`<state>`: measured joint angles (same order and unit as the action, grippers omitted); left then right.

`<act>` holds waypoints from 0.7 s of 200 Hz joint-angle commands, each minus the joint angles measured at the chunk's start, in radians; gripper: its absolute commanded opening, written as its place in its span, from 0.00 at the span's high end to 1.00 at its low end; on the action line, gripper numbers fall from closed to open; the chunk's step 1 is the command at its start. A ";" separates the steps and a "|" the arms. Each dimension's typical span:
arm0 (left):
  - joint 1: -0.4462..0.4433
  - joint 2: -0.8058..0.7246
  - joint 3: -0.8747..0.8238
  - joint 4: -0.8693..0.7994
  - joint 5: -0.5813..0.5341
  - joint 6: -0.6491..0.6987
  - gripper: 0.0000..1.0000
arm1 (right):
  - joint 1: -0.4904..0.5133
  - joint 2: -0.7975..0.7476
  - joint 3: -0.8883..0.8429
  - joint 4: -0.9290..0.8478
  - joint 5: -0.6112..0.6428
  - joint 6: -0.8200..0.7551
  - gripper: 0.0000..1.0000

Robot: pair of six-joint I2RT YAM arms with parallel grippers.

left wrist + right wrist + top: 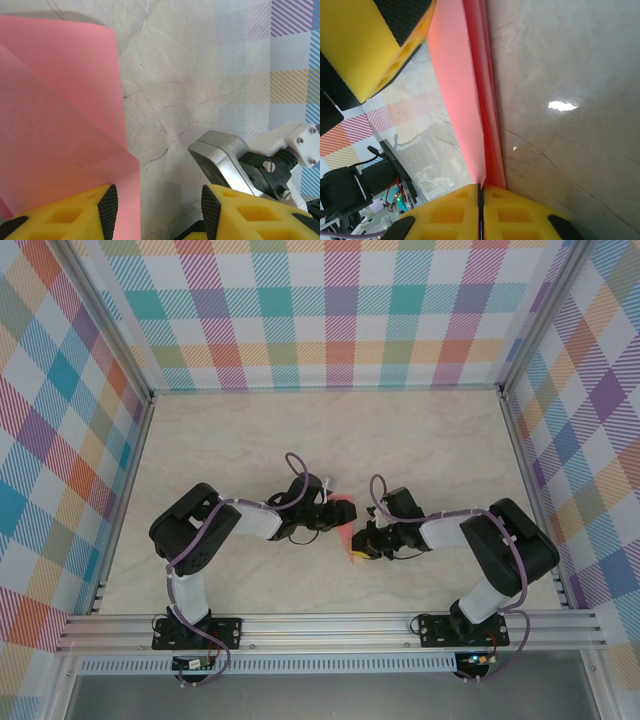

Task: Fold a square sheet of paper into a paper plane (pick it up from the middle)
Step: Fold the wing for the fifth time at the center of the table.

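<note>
The square sheet of paper (455, 100), salmon-pink and creased into layers, sits near the middle of the counter (430, 440). It looks thin, light and limp, so it should buckle or tear easily; the folded edge is the stiffer hold. The right gripper (480, 200) has its fingers pinched shut on that edge. The left gripper (155, 205) has its fingers apart, gripping nothing.

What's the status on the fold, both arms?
Right fingers shut on folded pink paper. Left fingers open, paper edge showing between them. Nothing else in the way.
</note>
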<state>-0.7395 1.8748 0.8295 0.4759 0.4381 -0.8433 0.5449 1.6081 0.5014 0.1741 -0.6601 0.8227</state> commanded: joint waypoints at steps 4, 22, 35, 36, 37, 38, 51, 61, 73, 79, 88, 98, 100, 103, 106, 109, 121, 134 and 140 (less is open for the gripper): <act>-0.010 0.026 0.003 -0.071 -0.015 0.021 0.50 | 0.021 0.029 -0.003 -0.090 0.003 -0.033 0.90; -0.010 0.024 0.003 -0.076 -0.018 0.021 0.50 | 0.021 -0.008 0.001 -0.114 0.009 -0.028 0.88; -0.011 0.024 0.002 -0.077 -0.018 0.021 0.50 | 0.021 -0.037 0.004 -0.131 0.011 -0.028 0.88; -0.010 0.025 0.003 -0.078 -0.018 0.020 0.50 | 0.021 -0.040 0.004 -0.132 0.011 -0.028 0.88; -0.009 0.025 0.002 -0.078 -0.019 0.021 0.50 | 0.021 -0.042 0.003 -0.134 0.011 -0.028 0.88; -0.010 0.026 0.002 -0.078 -0.019 0.021 0.50 | 0.021 -0.044 0.004 -0.134 0.011 -0.028 0.88; -0.011 0.029 0.007 -0.082 -0.018 0.021 0.50 | 0.022 -0.057 0.009 -0.149 0.010 -0.031 0.87; -0.011 0.030 0.009 -0.082 -0.016 0.018 0.50 | 0.023 -0.056 0.011 -0.153 0.006 -0.033 0.87; -0.010 0.033 0.011 -0.083 -0.017 0.019 0.50 | 0.026 -0.047 0.011 -0.158 0.011 -0.034 0.88; -0.011 0.033 0.013 -0.085 -0.016 0.019 0.50 | 0.026 -0.041 0.011 -0.167 0.020 -0.036 0.89; -0.010 0.035 0.014 -0.087 -0.016 0.019 0.50 | 0.026 -0.029 0.011 -0.181 0.030 -0.043 0.91; -0.011 0.034 0.016 -0.090 -0.016 0.019 0.50 | 0.027 -0.010 0.013 -0.197 0.041 -0.047 0.93; -0.010 0.034 0.017 -0.091 -0.017 0.018 0.49 | 0.027 -0.007 0.013 -0.201 0.045 -0.047 0.93; -0.010 0.033 0.016 -0.091 -0.016 0.018 0.50 | 0.026 -0.002 0.013 -0.205 0.050 -0.046 0.94; -0.010 0.033 0.016 -0.092 -0.018 0.020 0.50 | 0.027 0.003 0.013 -0.210 0.055 -0.046 0.95; -0.011 0.032 0.016 -0.093 -0.019 0.021 0.50 | 0.029 0.009 0.014 -0.214 0.058 -0.048 0.96; -0.010 0.032 0.019 -0.095 -0.018 0.021 0.50 | 0.030 0.026 0.016 -0.232 0.075 -0.050 0.97; -0.010 0.030 0.016 -0.097 -0.019 0.020 0.50 | 0.035 0.025 0.020 -0.259 0.103 -0.050 0.97; -0.011 0.029 0.016 -0.098 -0.020 0.020 0.50 | 0.036 0.020 0.015 -0.257 0.104 -0.050 0.97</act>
<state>-0.7395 1.8748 0.8436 0.4469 0.4377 -0.8436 0.5632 1.5879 0.5312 0.0311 -0.6319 0.7952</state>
